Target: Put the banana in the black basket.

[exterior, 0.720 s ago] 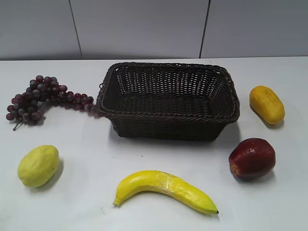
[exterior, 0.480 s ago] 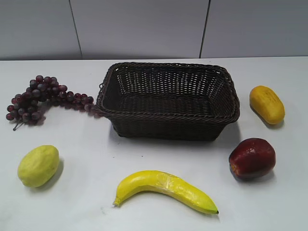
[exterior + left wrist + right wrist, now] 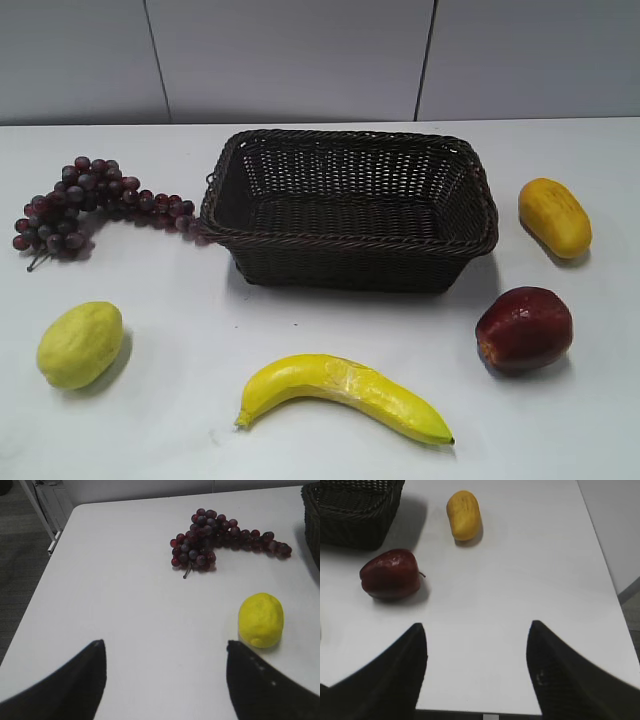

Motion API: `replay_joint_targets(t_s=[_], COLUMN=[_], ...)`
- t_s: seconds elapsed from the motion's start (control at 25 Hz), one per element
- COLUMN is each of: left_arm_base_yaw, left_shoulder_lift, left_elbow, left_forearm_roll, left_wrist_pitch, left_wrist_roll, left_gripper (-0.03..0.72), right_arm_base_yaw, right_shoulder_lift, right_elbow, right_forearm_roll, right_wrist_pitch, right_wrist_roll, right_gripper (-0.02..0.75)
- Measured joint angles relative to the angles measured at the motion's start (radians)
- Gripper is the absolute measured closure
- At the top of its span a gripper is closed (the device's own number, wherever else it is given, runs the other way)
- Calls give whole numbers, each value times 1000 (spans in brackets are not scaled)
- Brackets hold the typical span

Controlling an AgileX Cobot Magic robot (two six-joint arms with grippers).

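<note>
The banana (image 3: 345, 392) lies on the white table near the front edge, in front of the black basket (image 3: 350, 238), which stands empty at the table's middle. Neither gripper shows in the exterior view. In the left wrist view my left gripper (image 3: 165, 652) is open and empty above bare table at the left; the basket's edge (image 3: 312, 520) shows at the far right. In the right wrist view my right gripper (image 3: 476, 630) is open and empty over the table's front right; the basket's corner (image 3: 355, 517) is at the upper left. The banana is out of both wrist views.
Dark red grapes (image 3: 95, 200) (image 3: 220, 542) lie left of the basket. A pale yellow-green fruit (image 3: 80, 343) (image 3: 260, 619) sits front left. A red apple (image 3: 523, 328) (image 3: 390, 574) and a yellow-orange oval fruit (image 3: 554, 216) (image 3: 463, 515) sit on the right.
</note>
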Motion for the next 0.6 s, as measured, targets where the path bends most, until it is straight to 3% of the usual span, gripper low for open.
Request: replay_joint_targets(t_s=[0.32,0.6], left_arm_base_yaw=[0,0], left_shoulder_lift=[0,0], left_elbow=[0,0], left_forearm_roll=[0,0], left_wrist_pitch=[0,0], left_wrist_roll=[0,0], left_gripper=[133,133], right_arm_base_yaw=[0,0], right_shoulder_lift=[345,650], right_elbow=[-12,-92], right_forearm_roll=[54,251], right_wrist_pitch=[-23,-109], right_wrist_roll=[-31,-219], right_gripper=[258,258])
